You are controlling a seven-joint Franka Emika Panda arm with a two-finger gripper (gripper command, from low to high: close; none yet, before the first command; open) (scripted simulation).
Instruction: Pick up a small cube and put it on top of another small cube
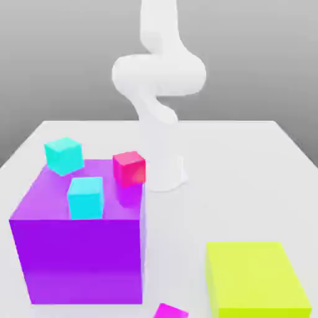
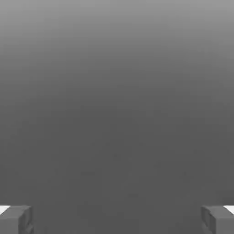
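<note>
The jaws (image 2: 117, 220) stood wide apart and empty, probably to leave room for the magenta cube (image 1: 171, 311).

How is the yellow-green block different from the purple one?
The purple block stands tall with small cubes on top; the yellow-green block has a bare top. Purple sits at the exterior view's left, yellow-green at its right. Both are plain, box-shaped blocks.

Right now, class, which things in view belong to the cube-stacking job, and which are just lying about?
For the job:
- magenta cube
- crimson cube
- gripper, open

Just lying about:
- two cyan cubes
- purple block
- yellow-green block
</note>
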